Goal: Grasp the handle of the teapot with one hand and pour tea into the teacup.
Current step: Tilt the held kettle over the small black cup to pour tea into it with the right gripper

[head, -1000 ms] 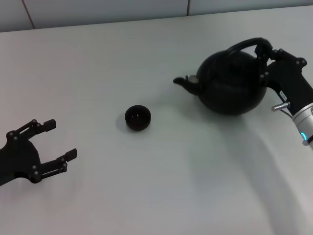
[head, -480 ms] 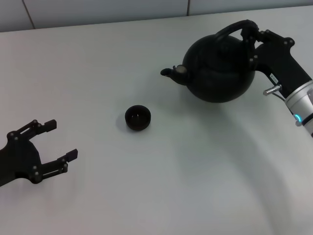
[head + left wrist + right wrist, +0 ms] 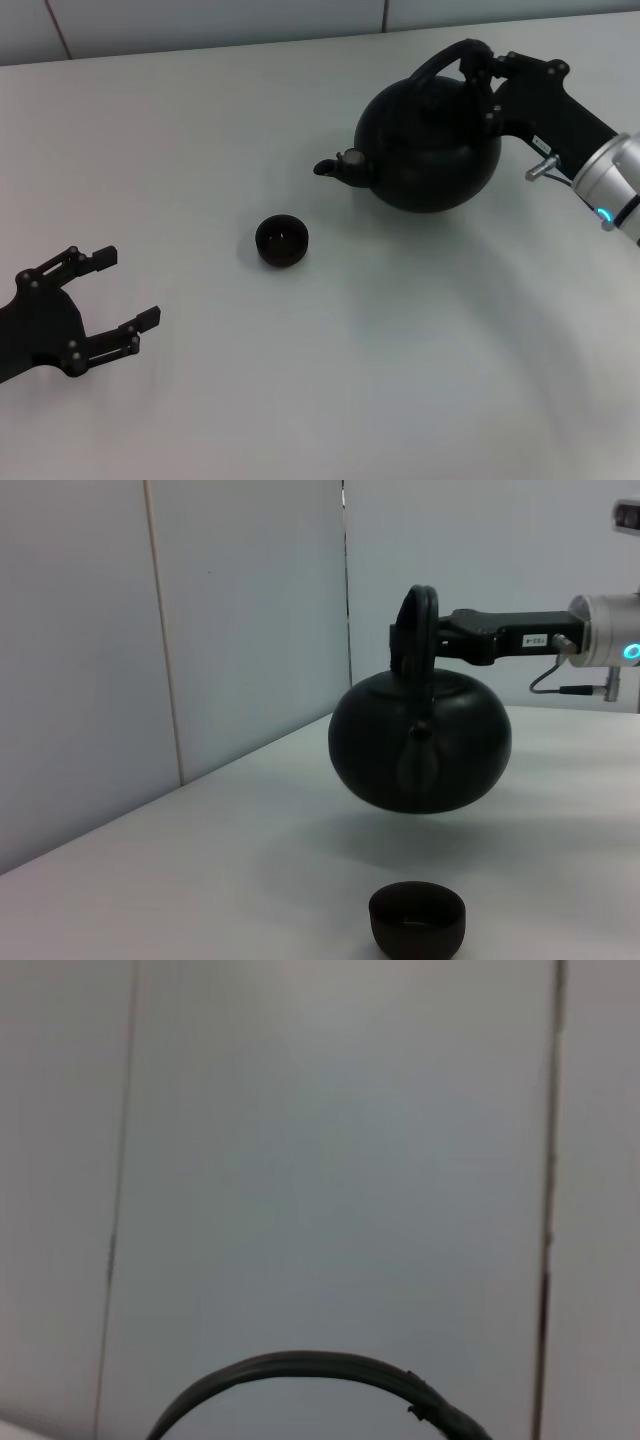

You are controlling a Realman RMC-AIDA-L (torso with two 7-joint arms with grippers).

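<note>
Teapot: hangs in the air clear of the table, carried up and toward the teacup over the last second, spout now nearer it.
Handle: clamped by the right gripper, fingers closed around the hoop.
Teacup: unmoved on the table, below and beyond the spout, still apart from it.
Left gripper: parked near the table's left edge, fingers spread, empty.
Meaning: the carry is nearly done; tilting to pour likely comes once the spout is over the cup.
</note>
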